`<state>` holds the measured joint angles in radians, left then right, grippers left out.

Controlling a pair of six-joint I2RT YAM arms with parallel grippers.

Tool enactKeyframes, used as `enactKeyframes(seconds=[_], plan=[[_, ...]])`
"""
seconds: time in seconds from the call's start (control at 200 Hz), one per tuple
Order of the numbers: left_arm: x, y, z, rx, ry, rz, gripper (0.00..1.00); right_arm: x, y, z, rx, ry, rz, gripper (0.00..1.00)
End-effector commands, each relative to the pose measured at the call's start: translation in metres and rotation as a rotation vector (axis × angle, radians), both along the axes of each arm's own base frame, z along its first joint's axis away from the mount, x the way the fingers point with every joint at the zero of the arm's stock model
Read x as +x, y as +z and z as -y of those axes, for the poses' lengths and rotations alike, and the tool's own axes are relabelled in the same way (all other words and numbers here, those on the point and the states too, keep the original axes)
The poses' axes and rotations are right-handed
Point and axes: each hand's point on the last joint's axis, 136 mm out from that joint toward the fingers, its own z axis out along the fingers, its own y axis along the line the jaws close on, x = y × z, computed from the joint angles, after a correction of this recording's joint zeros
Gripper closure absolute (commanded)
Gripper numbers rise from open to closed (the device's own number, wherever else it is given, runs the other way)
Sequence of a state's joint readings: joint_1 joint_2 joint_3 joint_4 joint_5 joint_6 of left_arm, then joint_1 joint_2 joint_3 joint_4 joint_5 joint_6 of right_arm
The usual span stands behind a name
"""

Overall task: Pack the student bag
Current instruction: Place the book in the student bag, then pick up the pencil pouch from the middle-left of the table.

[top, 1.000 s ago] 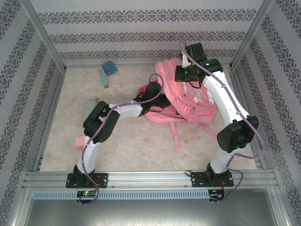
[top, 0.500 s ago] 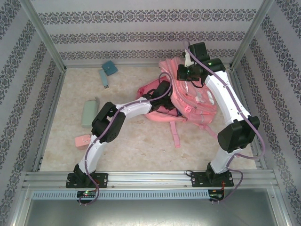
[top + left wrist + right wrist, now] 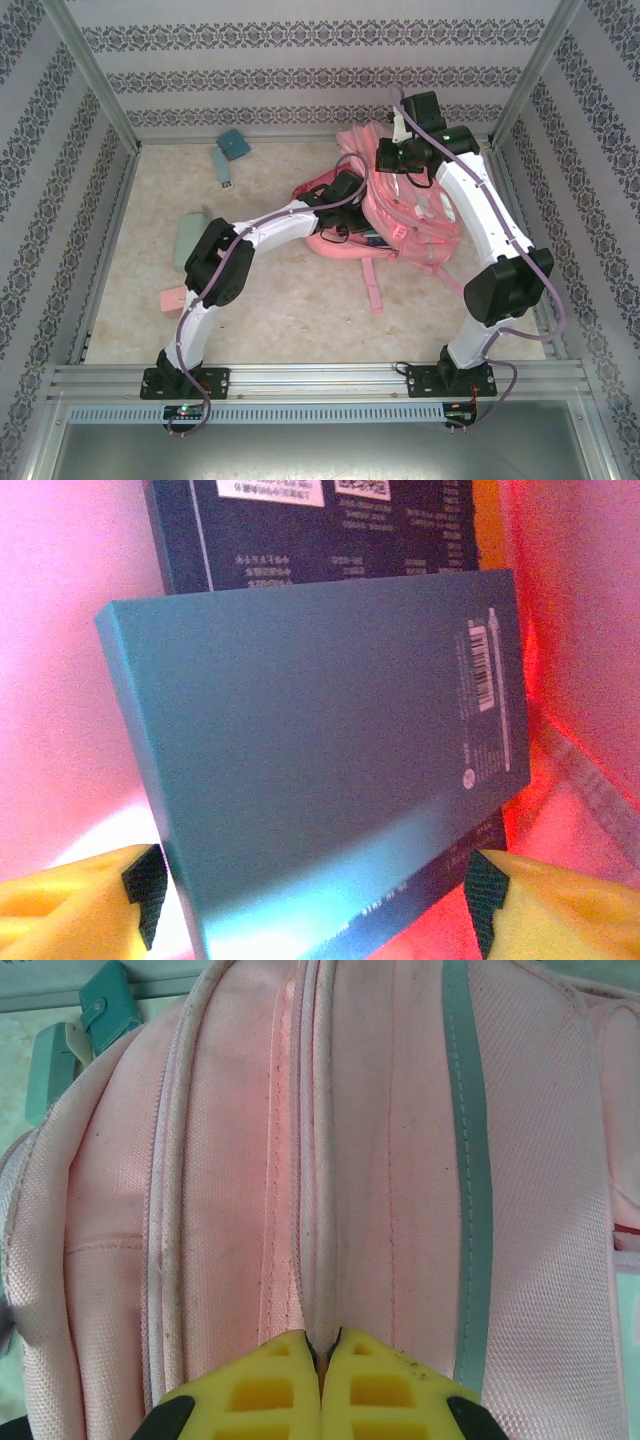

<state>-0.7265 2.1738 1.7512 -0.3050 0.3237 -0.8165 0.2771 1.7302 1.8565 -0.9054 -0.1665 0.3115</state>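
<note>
Well off to the left of the left gripper (image 3: pixel 315 895), a pale green pouch (image 3: pixel 188 240) and a small pink box (image 3: pixel 172 298) lie on the table (image 3: pixel 290 300). A teal case (image 3: pixel 235 143) sits further back. The left gripper is pushed into the student bag (image 3: pixel 395 208), with pink fabric close on both sides of it. Its jaws are spread wide. A flat teal box (image 3: pixel 320 760) lies between the yellow fingertips (image 3: pixel 70 890) and runs away ahead of them; I cannot tell whether the pads touch its edges. Just beyond it is a dark blue box (image 3: pixel 330 530) with white print. The bag lies under both grippers, its straps trailing toward the arms' bases. To the right, the right gripper (image 3: pixel 322 1360) is pinched tight on a seam of the bag's upper edge, the fabric spreading away in front of it.
</note>
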Motion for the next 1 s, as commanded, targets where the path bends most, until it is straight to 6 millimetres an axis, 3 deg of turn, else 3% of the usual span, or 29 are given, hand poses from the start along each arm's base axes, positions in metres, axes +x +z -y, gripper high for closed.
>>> enactKeyframes(seconds=[0.0, 0.145, 0.29, 0.58, 0.714, 0.824, 0.994], plan=[[-0.014, 0.045, -0.005, -0.004, -0.041, 0.086, 0.19, 0.007, 0.038, -0.008, 0.065, 0.016, 0.138, 1.0], [-0.014, 0.055, -0.031, -0.011, 0.012, 0.085, 0.19, 0.007, 0.033, -0.01, 0.071, 0.018, 0.132, 1.0], [-0.012, 0.054, -0.079, 0.032, 0.104, 0.075, 0.19, 0.006, 0.019, -0.019, 0.063, 0.039, 0.115, 1.0], [-0.018, 0.06, -0.196, 0.168, 0.275, 0.08, 0.15, -0.001, -0.026, -0.052, 0.027, 0.111, 0.067, 1.0], [-0.027, 0.061, -0.254, 0.241, 0.374, 0.069, 0.07, -0.003, -0.042, -0.068, 0.024, 0.141, 0.049, 1.0], [-0.034, 0.053, -0.303, 0.328, 0.436, 0.038, 0.02, -0.005, -0.051, -0.083, 0.041, 0.162, 0.039, 1.0], [-0.045, 0.029, -0.377, 0.437, 0.509, -0.067, 0.06, -0.008, -0.055, -0.1, 0.057, 0.193, 0.038, 1.0]])
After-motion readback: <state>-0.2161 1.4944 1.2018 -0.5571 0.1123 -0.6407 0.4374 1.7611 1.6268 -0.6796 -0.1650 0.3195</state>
